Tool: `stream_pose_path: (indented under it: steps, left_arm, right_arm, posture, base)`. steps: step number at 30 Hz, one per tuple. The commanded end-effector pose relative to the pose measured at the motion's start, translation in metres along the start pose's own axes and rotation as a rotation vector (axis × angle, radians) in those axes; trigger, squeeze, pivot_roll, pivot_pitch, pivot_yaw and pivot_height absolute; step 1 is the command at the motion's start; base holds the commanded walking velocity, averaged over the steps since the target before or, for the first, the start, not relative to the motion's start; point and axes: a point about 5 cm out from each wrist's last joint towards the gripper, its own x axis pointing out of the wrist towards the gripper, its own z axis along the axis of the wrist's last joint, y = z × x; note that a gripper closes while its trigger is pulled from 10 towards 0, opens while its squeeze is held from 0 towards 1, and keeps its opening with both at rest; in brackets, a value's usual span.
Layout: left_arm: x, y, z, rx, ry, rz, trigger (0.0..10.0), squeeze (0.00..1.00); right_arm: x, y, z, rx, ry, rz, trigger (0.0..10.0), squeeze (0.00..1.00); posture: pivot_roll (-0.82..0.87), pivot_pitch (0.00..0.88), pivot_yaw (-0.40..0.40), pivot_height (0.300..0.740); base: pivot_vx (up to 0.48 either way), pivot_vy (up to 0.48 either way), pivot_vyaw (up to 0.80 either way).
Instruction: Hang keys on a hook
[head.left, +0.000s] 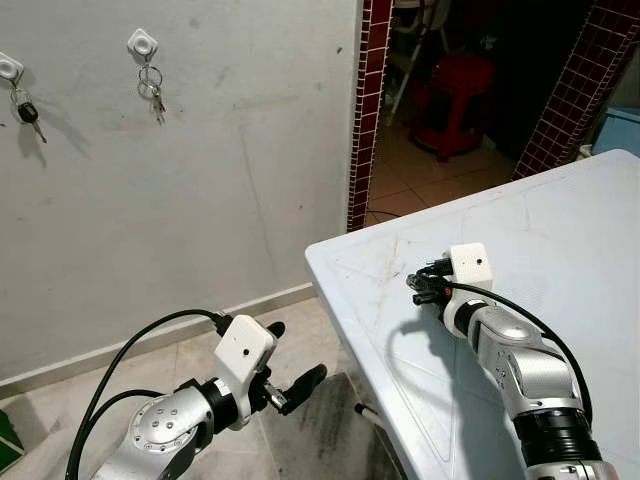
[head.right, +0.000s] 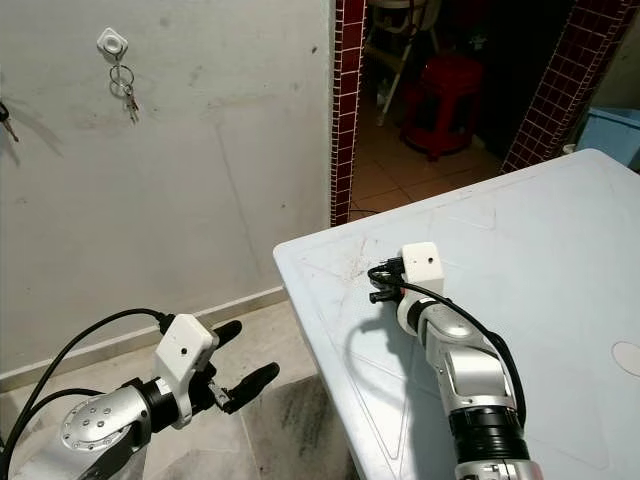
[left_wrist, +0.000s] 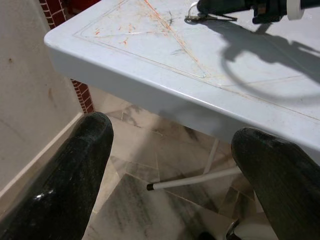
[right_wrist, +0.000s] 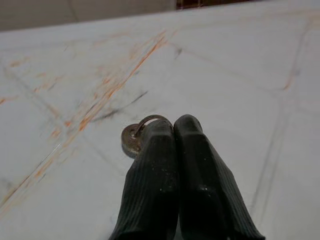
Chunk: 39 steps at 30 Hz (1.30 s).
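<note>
You're facing a grey plaster wall (head.left: 230, 150) with two white hooks on it: the left hook (head.left: 8, 68) carries a black-headed key (head.left: 27, 112), the right hook (head.left: 143, 43) carries a ring of keys (head.left: 152, 92). Right of the wall a maroon-tiled door frame (head.left: 365, 110) opens onto a darker room with a red stool (head.left: 455, 100). A white plastic table (head.left: 560, 250), scuffed with orange streaks, fills the lower right, its near corner pointing toward the wall. Your right gripper (head.left: 418, 284) is down on the tabletop close to that corner; in its wrist view the two fingers (right_wrist: 155, 170) are pressed together with no gap, pinching the ring of the keys (right_wrist: 134, 137), which lie flat on the table just at the fingertips; the left wrist view shows the same keys (left_wrist: 200, 17) lying on the tabletop at that gripper's tip. Your left gripper (head.left: 290, 365) hangs over the marble-tiled floor (head.left: 300, 440), beside the table edge and just above tabletop height, fingers (left_wrist: 80, 170) spread wide apart with nothing between them. A white table leg bar (left_wrist: 195, 179) is visible beneath the table.
</note>
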Motion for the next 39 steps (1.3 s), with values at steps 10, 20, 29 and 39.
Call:
stream_pose_path:
  steps: [10,20,29,39]
  left_arm:
    - [0.0,0.014,0.002,0.014,-0.021,0.089,10.0,0.0]
    - [-0.001,0.044,0.022,0.057,-0.128,0.354,10.0,0.0]
    - [-0.019,0.054,0.027,0.065,-0.202,0.615,10.0,0.0]
    - [-0.022,0.05,0.022,0.077,-0.19,0.682,10.0,0.0]
  right_arm:
    - [-0.01,-0.003,0.065,-0.1,-0.374,-0.035,0.0,0.0]
    - [-0.02,0.016,0.085,-0.176,-0.486,0.025,9.6,0.0]
    - [-0.033,0.042,0.065,-0.059,-0.46,0.065,10.0,0.0]
    - [-0.038,0.064,0.046,-0.024,-0.405,0.107,10.0,0.0]
  posture:
    - [0.11,0.0,0.035,0.74]
    - [0.12,0.0,0.037,0.74]
    - [0.12,0.0,0.035,0.74]
    - [0.13,0.0,0.036,0.74]
  base:
    - [0.0,0.0,0.0]
    - [0.0,0.0,0.0]
    - [0.0,0.0,0.0]
    - [0.0,0.0,0.32]
